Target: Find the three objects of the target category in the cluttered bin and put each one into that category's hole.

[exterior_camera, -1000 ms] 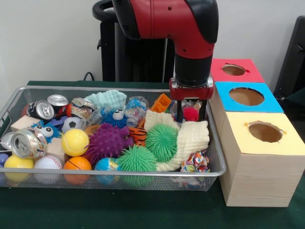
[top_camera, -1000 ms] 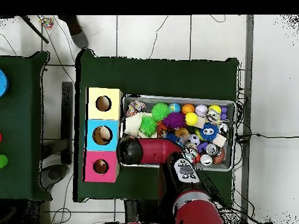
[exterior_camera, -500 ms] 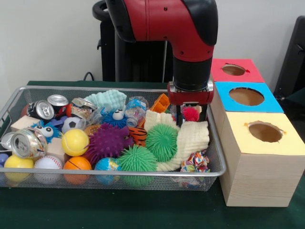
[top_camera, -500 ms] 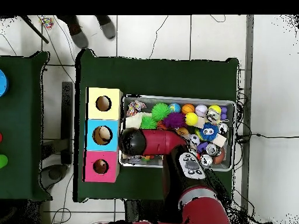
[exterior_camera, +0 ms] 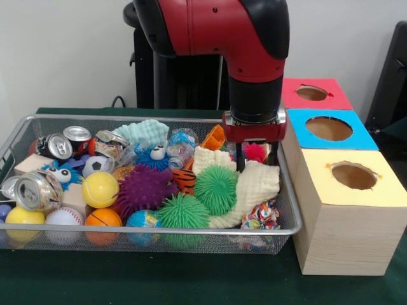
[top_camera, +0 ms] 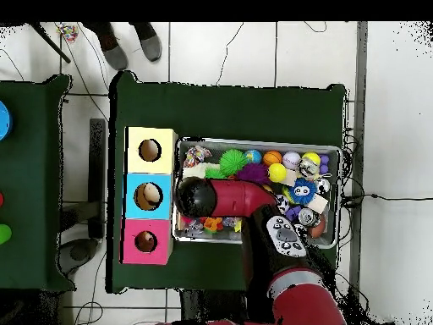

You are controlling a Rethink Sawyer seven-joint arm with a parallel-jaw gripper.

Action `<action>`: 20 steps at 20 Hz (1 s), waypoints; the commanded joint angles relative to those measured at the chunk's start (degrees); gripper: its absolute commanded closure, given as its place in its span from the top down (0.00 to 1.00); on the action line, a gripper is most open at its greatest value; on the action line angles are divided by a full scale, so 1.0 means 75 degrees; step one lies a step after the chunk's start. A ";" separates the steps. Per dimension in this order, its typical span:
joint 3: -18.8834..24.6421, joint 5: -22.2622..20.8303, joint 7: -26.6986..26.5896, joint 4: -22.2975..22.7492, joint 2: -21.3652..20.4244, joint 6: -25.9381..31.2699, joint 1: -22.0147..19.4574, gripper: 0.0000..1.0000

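Gripper (exterior_camera: 255,162) has moved nearer over cream sponge (exterior_camera: 254,184) in wire bin (exterior_camera: 289,210), fingers in front of red fuzzy ball (exterior_camera: 255,152), grip unclear.

Even, bright indoor light, soft shadows, slightly soft focus throughout.

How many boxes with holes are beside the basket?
3: a yellow box nearest the camera, a blue box behind it, a red box farthest back.
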 commanded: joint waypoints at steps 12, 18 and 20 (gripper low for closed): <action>0.1055 -0.0167 -0.0353 -0.0173 -0.0029 0.0682 -0.0880 1.00; 0.1195 -0.0253 -0.0564 -0.0113 -0.0156 0.0886 -0.1149 1.00; 0.1237 -0.0272 -0.0593 -0.0046 -0.0242 0.0935 -0.1226 1.00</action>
